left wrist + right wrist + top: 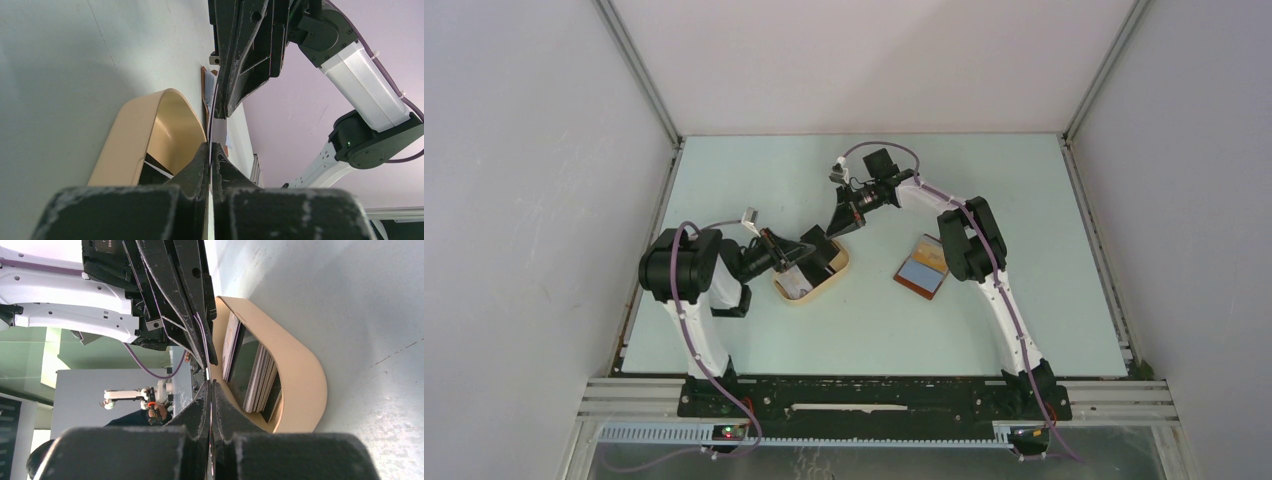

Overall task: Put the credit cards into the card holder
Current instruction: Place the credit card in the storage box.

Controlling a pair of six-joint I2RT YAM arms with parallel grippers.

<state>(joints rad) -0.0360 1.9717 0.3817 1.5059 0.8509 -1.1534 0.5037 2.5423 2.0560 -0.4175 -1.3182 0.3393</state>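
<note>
You had the left pincer (pixel 211 147) and right pincer (pixel 210 385) both clamped on one credit card (pixel 213 112), edge-on above the tray (pixel 127 132), while the card holder (pixel 913 288) lay on the tabletop (pixel 1024 200) rightward, nearer your right arm.

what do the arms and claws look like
The left arm and right arm: white link shells, bulky black joints, a thin purple cable along each. The left claw and right claw: black, two tapered, scuffed fingers each.
</note>
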